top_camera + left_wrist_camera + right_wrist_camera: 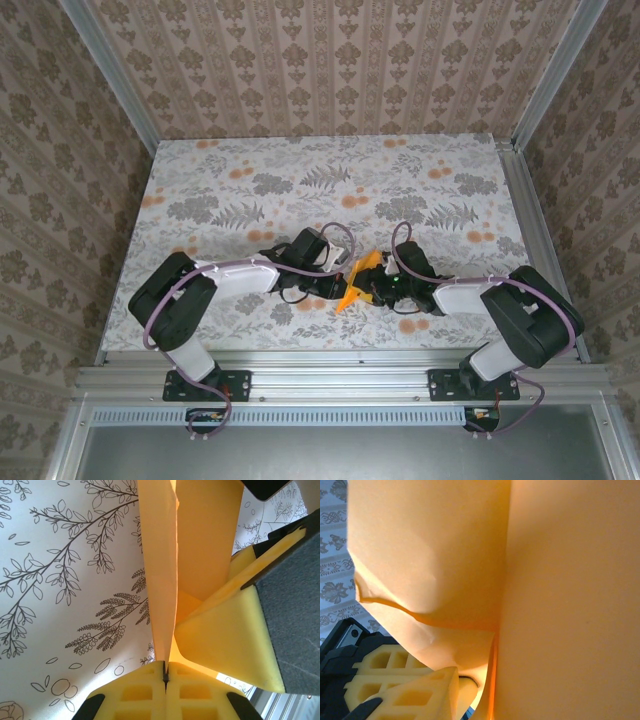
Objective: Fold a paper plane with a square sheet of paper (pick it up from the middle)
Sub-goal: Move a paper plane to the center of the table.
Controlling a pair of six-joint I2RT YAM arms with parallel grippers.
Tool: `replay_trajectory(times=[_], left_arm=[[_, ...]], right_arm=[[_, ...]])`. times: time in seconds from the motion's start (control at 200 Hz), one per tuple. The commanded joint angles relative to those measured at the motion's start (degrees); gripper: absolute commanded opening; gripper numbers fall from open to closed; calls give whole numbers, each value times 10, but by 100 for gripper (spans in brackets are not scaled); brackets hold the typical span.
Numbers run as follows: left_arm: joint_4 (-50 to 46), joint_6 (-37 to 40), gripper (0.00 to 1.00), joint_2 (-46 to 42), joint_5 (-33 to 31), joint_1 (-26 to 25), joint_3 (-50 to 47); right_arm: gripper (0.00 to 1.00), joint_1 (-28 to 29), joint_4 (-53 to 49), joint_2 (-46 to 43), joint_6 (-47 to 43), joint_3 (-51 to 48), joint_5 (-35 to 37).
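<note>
Walls [330, 60]: patterned wallpaper on 3 sides, along the top & both side edges of the top view.
Worktop [250, 170]: pale, grey leaf print w/ small orange flower blotches, mid-frame in the top view. A metal rail [340, 372] runs along its lower edge.
L arm [235, 275]: comes from lower left of the top view and reaches right toward frame centre.
R arm [470, 297]: comes from lower right and reaches left. The 2 arm ends meet just below centre.
Orange sheet [349, 292]: bright orange, creased, sits between the 2 arm ends just below centre of the top view, w/ a pointed tip sticking down-left. In the left wrist view [160, 560], 2 long panels drop from top centre & meet at a fold near bottom centre, leaf print behind them. In the right wrist view [560, 580] it covers most of the frame – flat panel on the right, panel w/ a curled lower edge on the left. Can't tell if it touches the worktop.
L jaws: together, clamped on the orange sheet – at bottom centre of the left wrist view the fold runs straight into the seam between the 2 yellow foam pads [142, 695].
R jaws: partly apart. One yellow foam finger [225, 640] w/ a grey face lies against the sheet's right panel, right side of the left wrist view.
Latticed foam [390, 675]: yellow, lower left of the right wrist view, partly behind the sheet.
</note>
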Motion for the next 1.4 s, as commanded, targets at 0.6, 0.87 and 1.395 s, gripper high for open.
replay_trajectory(times=[0.6,0.87,1.395], left_arm=[[22,-23,0,-34,12,11,-23],[26,-29,9,-34,14,13,-31],[-65,17,41,-128,-13,73,-55]], right_arm=[[21,33,-112,-16,-47,47,55],[12,36,-164,-9,-83,78,77],[12,42,-595,102,-393,336,178]])
